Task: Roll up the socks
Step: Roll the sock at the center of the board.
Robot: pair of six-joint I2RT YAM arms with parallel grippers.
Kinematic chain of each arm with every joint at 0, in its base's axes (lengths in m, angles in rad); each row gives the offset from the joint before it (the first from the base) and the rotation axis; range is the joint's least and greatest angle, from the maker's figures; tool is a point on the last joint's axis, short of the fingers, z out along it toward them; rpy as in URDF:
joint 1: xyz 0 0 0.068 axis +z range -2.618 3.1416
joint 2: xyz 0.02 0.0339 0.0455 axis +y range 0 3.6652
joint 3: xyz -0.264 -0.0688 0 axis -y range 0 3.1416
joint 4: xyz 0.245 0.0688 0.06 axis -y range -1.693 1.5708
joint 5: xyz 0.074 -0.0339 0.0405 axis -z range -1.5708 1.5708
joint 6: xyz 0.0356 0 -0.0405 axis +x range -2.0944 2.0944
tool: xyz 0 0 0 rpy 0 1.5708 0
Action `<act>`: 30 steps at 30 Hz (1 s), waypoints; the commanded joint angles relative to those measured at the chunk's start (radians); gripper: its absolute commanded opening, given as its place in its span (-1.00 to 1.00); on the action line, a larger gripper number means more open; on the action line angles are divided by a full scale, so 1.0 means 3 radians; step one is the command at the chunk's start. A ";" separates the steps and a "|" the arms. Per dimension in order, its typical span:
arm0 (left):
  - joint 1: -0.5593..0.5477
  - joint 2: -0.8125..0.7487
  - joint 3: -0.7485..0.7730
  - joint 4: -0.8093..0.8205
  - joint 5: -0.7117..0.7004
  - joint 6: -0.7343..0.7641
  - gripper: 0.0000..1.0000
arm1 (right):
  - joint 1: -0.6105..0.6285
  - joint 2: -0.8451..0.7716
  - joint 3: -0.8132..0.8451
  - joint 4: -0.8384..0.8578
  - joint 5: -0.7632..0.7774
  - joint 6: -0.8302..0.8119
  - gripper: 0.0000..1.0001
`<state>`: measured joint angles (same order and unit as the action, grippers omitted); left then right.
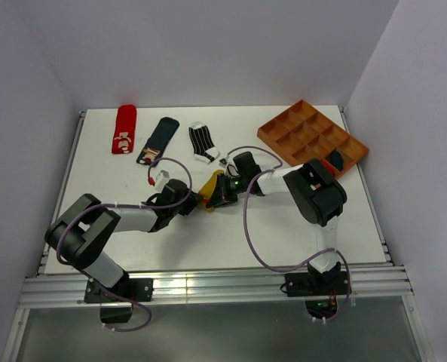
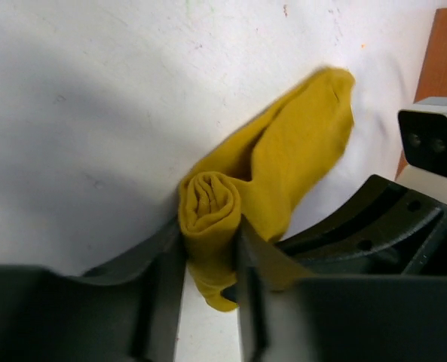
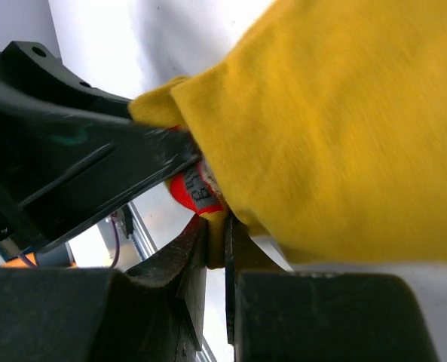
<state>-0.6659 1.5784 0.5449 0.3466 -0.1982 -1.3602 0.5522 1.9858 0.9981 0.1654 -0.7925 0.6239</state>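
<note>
Mustard yellow sock (image 1: pixel 210 188): located at the middle of the counter (image 1: pixel 200 249), directly between the two claws and in contact with both. Partly rolled. Wound into a tight spiral at one end, with the rest spread loose on the counter.

Left claw (image 1: pixel 194 202): closed on the rolled end. Shown in the left wrist view as left claw (image 2: pixel 206 253) with one finger (image 2: pixel 166 260) against each side of the spiral, pressing into the fabric. Spiral face turned toward the camera. Loose part of the mustard yellow sock (image 2: pixel 283 158) extending up and to the right, away from the fingers.

Right claw (image 1: pixel 223 192): closed on the other part of the same sock. Shown in the right wrist view as right claw (image 3: pixel 215 249), nearly shut, with only a thin fold of yellow fabric pinched in the narrow gap. Bulk of the mustard yellow sock (image 3: pixel 344 128) draped above and to the right of the fingers. Tips of both claws just beside each other.

Along the far edge of the counter, well apart from both claws, laid flat side by side: red sock (image 1: pixel 123 130) with white marks, navy sock (image 1: pixel 157 140) with a patch, striped sock (image 1: pixel 203 142). At the far right corner: brown compartment tray (image 1: pixel 312 137), holding red and navy fabric in a near compartment, partly hidden by the right arm.
</note>
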 commanded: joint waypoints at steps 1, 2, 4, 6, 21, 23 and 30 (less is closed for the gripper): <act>0.0021 0.0154 0.0029 -0.0362 -0.0081 0.0029 -0.37 | 0.0072 0.0028 -0.0014 0.0077 0.0090 0.0078 -1.00; 0.0026 0.0169 0.0060 -0.0398 -0.0076 0.0039 -0.51 | 0.0077 -0.0002 -0.0029 0.0103 0.0105 0.0098 -1.00; 0.0026 0.0194 0.0106 -0.0505 -0.0076 0.0121 -0.59 | 0.0082 -0.0038 -0.0080 0.0164 0.0146 0.0088 -0.89; 0.0031 0.0230 0.0233 -0.0623 -0.0076 0.0218 -0.78 | 0.0092 -0.0150 -0.0172 0.0241 0.0182 0.0043 -0.61; -0.0010 0.0542 0.1353 -0.2126 -0.0101 0.1057 -0.99 | 0.0818 -0.1618 -0.1133 0.0813 0.2513 -0.0996 0.07; -0.0025 0.0573 0.1430 -0.2167 -0.0071 0.1098 -0.99 | 0.0920 -0.1603 -0.1179 0.1013 0.2545 -0.1047 0.08; -0.0051 0.0634 0.1548 -0.2295 -0.0004 0.1149 -0.99 | 0.1074 -0.1414 -0.1062 0.1223 0.2707 -0.1108 0.08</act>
<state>-0.6712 1.7432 0.9943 -0.2379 -0.2062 -1.0588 0.8608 1.5425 0.6510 0.4435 -0.0593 0.3290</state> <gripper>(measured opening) 0.234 0.541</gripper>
